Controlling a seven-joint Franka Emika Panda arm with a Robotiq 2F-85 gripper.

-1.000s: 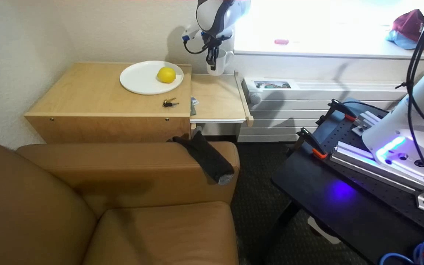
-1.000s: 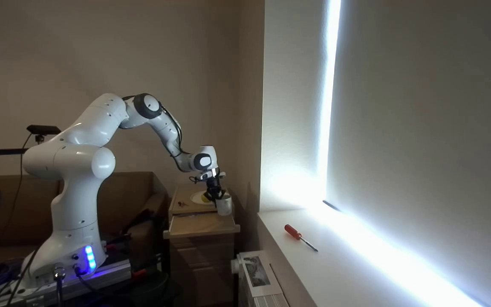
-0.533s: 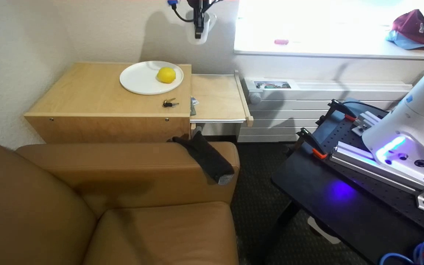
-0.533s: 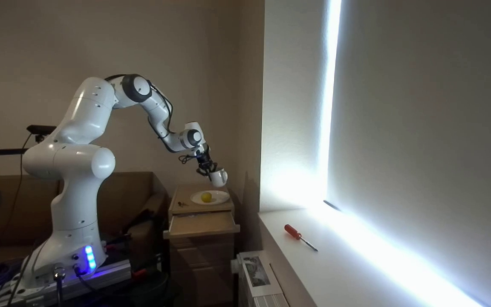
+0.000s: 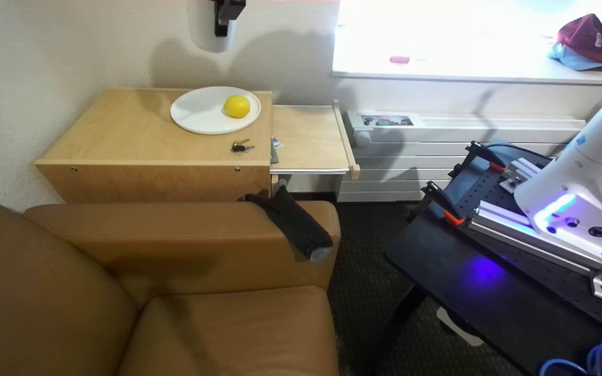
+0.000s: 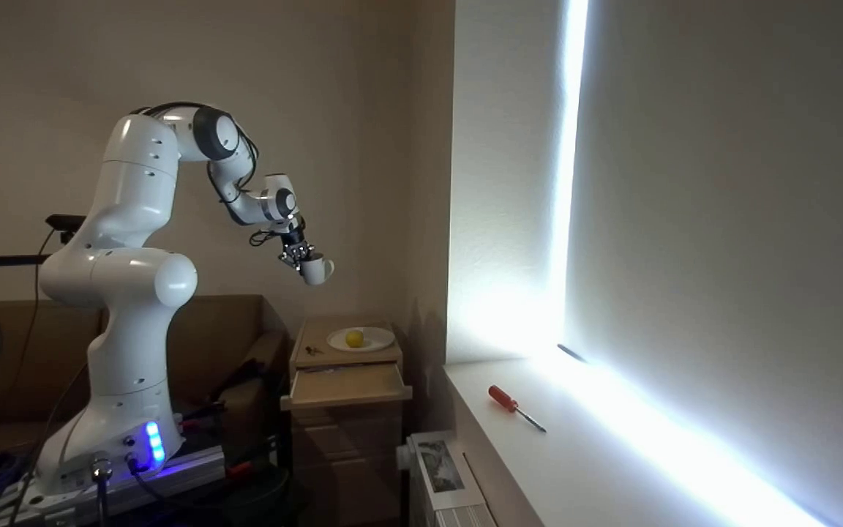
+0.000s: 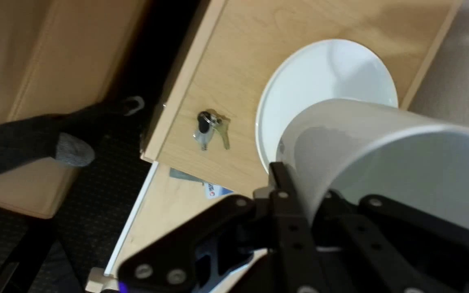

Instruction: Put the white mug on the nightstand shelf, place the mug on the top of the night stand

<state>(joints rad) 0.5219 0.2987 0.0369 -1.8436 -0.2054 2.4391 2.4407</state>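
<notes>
The white mug (image 7: 340, 126) is held by its wall in my gripper (image 7: 301, 183), one black finger outside and one inside the rim. The mug also shows in an exterior view (image 6: 313, 270), slightly tilted, handle facing away from the gripper (image 6: 300, 258). In an exterior view only the fingertip (image 5: 221, 26) and the pale lower mug (image 5: 201, 31) show at the top edge. The mug is in the air, well above the nightstand (image 5: 139, 125). The nightstand's light wooden top also shows in the wrist view (image 7: 234, 77), below the mug.
On the nightstand top are a white plate (image 5: 196, 112) with a yellow lemon (image 5: 236, 106) and keys (image 5: 241, 146). The lemon is hidden in the wrist view. The drawer (image 5: 311, 136) is open with cards inside. A brown armchair (image 5: 186, 224) with a dark sock (image 5: 298, 224) stands beside it.
My gripper has risen with the mug from above the open drawer. It has moved left in both exterior views, higher over the nightstand. The plate, lemon and keys have not moved.
</notes>
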